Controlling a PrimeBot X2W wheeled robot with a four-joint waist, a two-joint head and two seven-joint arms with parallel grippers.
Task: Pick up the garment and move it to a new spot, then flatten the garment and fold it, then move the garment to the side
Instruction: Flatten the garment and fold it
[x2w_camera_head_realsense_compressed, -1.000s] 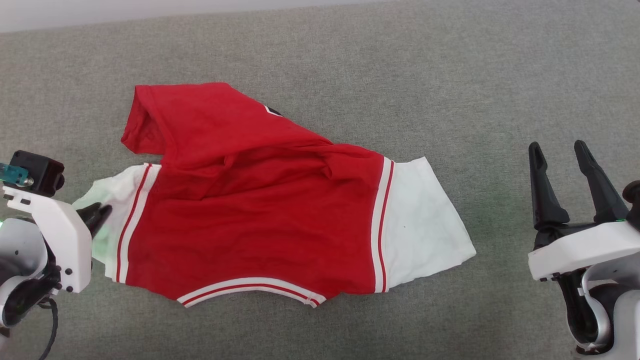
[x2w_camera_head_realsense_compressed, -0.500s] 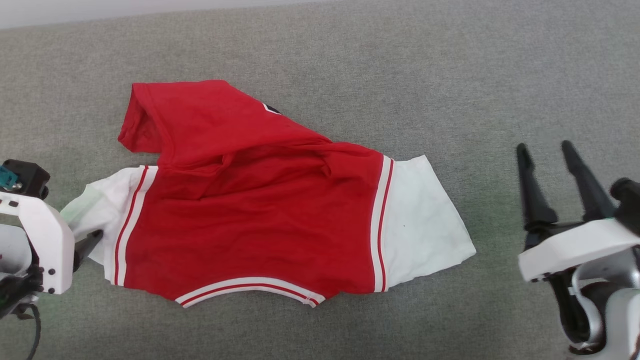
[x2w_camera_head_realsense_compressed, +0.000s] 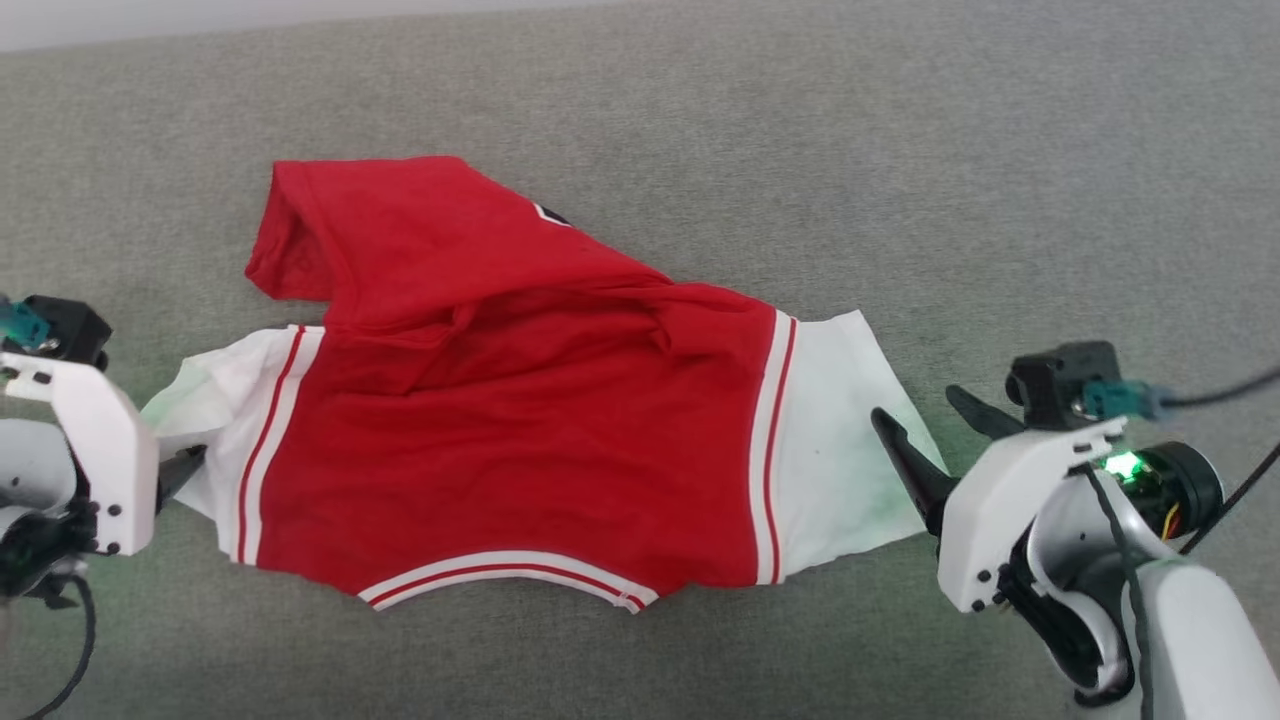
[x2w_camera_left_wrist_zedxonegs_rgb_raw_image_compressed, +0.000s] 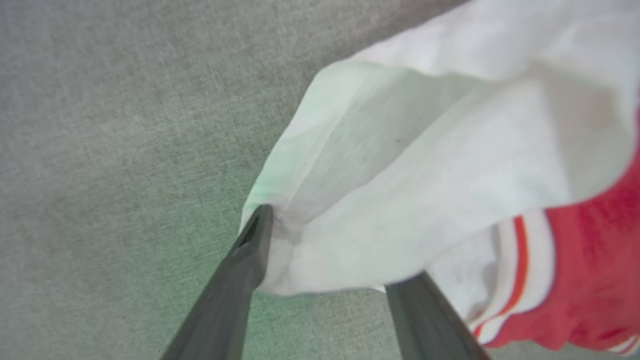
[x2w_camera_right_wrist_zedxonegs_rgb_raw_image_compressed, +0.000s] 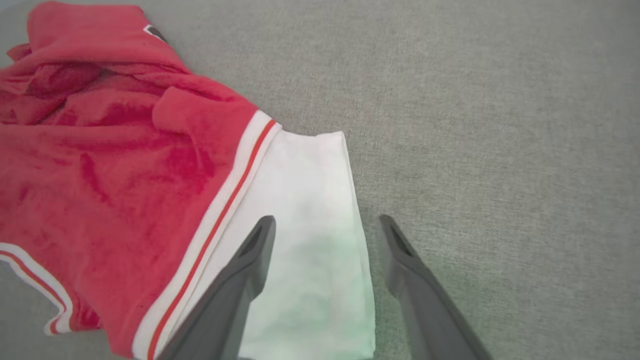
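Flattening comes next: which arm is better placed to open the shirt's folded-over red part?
Probably left: the left gripper, open, is nearest the fold; the right gripper straddles the far sleeve.

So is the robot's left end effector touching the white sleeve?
Touching. In the left wrist view, one fingertip of the left end effector presses the white sleeve, whose edge lies over the other finger.

Grey woven surface (x2w_camera_head_realsense_compressed: 900, 150), perhaps carpet; garment (x2w_camera_head_realsense_compressed: 500, 430) rumpled on it.
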